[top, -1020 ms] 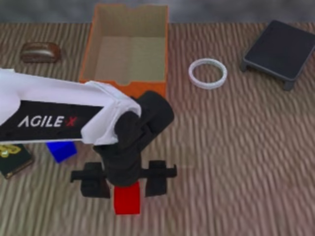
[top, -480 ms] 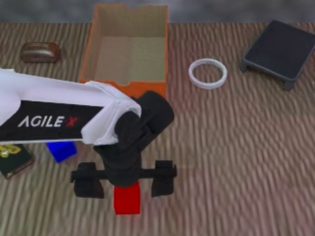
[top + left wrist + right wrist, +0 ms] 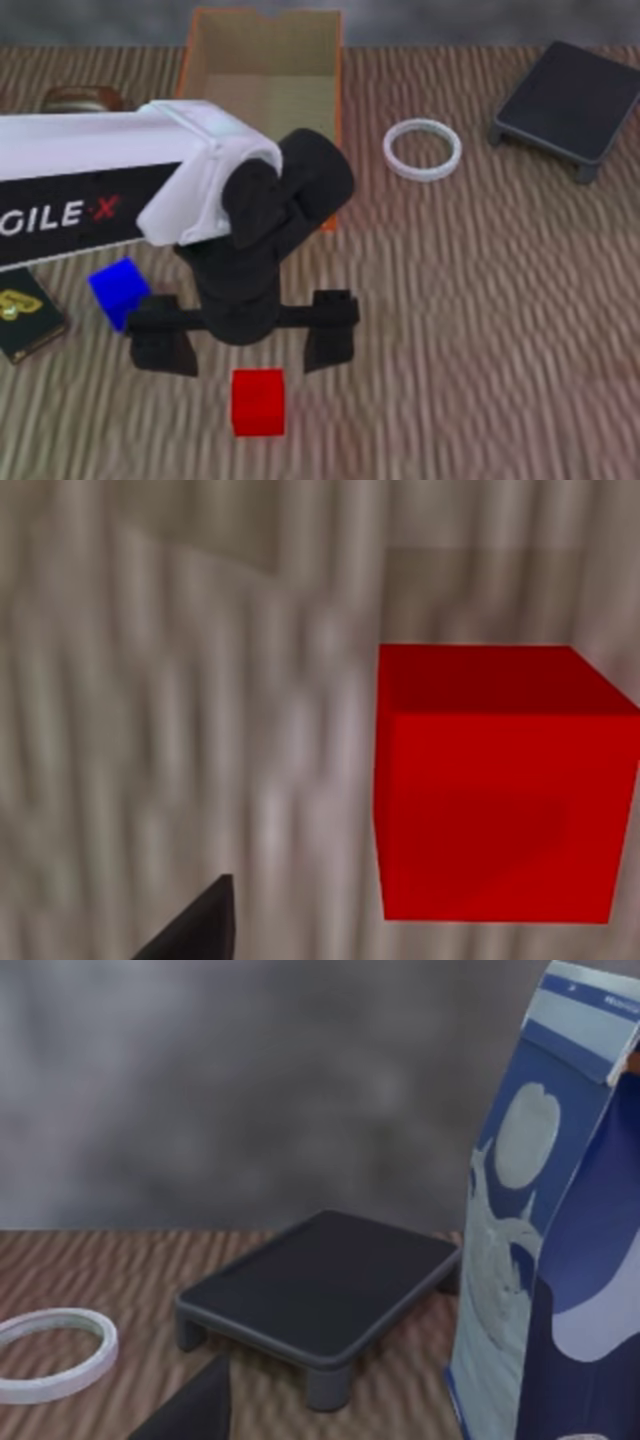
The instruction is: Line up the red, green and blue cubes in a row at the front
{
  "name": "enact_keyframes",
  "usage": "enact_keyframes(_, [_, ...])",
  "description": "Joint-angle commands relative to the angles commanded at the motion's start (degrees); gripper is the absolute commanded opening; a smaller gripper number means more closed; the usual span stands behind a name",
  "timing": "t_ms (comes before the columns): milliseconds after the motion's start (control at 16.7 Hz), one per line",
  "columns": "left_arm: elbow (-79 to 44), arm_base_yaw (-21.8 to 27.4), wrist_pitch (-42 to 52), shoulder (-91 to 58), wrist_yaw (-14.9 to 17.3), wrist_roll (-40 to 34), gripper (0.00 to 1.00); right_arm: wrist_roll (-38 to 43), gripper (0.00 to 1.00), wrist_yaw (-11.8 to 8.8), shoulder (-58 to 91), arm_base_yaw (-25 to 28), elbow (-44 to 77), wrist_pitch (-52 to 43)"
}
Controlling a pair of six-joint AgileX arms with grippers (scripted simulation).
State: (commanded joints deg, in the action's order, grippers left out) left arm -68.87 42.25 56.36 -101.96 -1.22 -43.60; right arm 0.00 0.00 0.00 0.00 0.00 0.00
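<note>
The red cube (image 3: 258, 402) stands free on the table near the front edge; in the left wrist view the red cube (image 3: 495, 790) fills the frame beside one dark finger (image 3: 200, 930). My left gripper (image 3: 247, 348) hangs open above and just behind it, its fingers spread wider than the cube and holding nothing. The blue cube (image 3: 120, 291) sits to the left, beside the gripper's left finger. The green cube is hidden. My right gripper is out of the top view; its wrist view shows one finger (image 3: 190, 1405) set far to the side.
An orange cardboard box (image 3: 338, 110) stands at the back, partly under my left arm. A white ring (image 3: 388, 150) and a dark tray (image 3: 570, 105) lie at the back right. A dark booklet (image 3: 25, 320) lies at the left edge. A blue-and-white carton (image 3: 560, 1240) stands near my right gripper.
My left gripper's fingers spread wider, and the arm lifted and drew back from the red cube. The red cube stayed where it was. More of the blue cube now shows.
</note>
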Motion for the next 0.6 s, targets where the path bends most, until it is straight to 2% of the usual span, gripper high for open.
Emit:
enact_keyframes(420, [-1.3, 0.0, 1.9, 1.1, 0.0, 0.2, 1.00, 0.0, 1.00, 0.0, 0.0, 0.0, 0.0, 0.0])
enact_keyframes(600, [-4.8, -2.2, 3.1, -1.6, 0.1, 3.9, 1.00, 0.0, 1.00, 0.0, 0.0, 0.0, 0.0, 0.0])
